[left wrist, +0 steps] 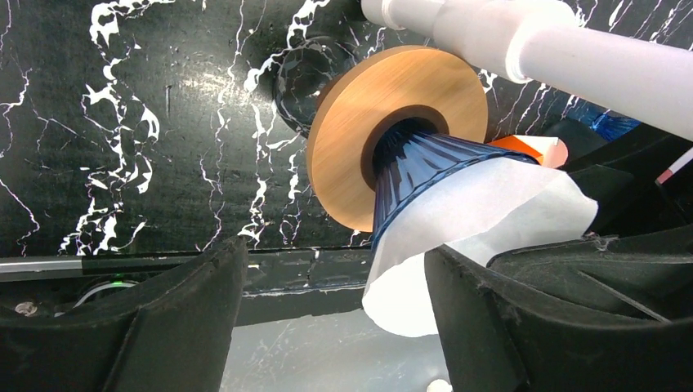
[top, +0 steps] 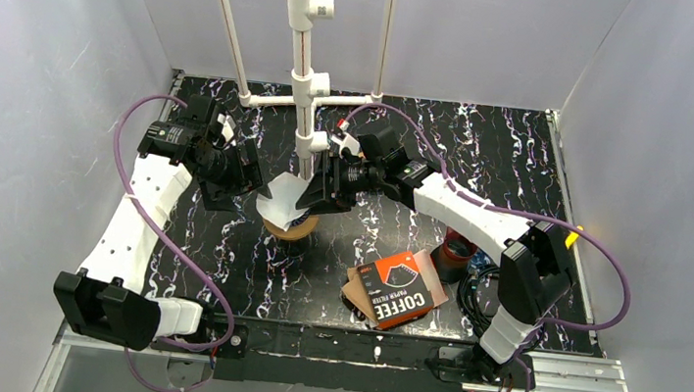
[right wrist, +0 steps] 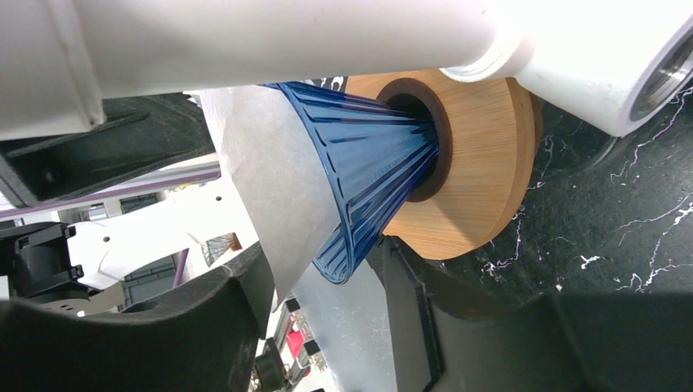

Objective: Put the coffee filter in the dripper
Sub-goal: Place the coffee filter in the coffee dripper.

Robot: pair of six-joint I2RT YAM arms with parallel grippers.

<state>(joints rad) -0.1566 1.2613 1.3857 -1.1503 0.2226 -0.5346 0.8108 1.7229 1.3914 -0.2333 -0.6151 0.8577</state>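
Mostly beyond one of the spread fingers of the left gripper (left wrist: 335, 253) sits the filter (left wrist: 490, 204), a white, creased sheet of paper lapping over the wide rim of the dripper (left wrist: 425, 159), a blue ribbed cone. Whether it is seated inside I cannot tell. Its edge lies against one left finger (left wrist: 507, 318). The right gripper (right wrist: 323, 269) also has its fingers apart, with the cone's rim between them and paper touching one. Past the fingertips the cone narrows into a round wooden base (left wrist: 368, 106) on the black marbled table (left wrist: 122, 122). A white pipe (left wrist: 572, 49) crosses just above both grippers. Behind them, towards the arm bases, lies an orange coffee pack (top: 401, 293).
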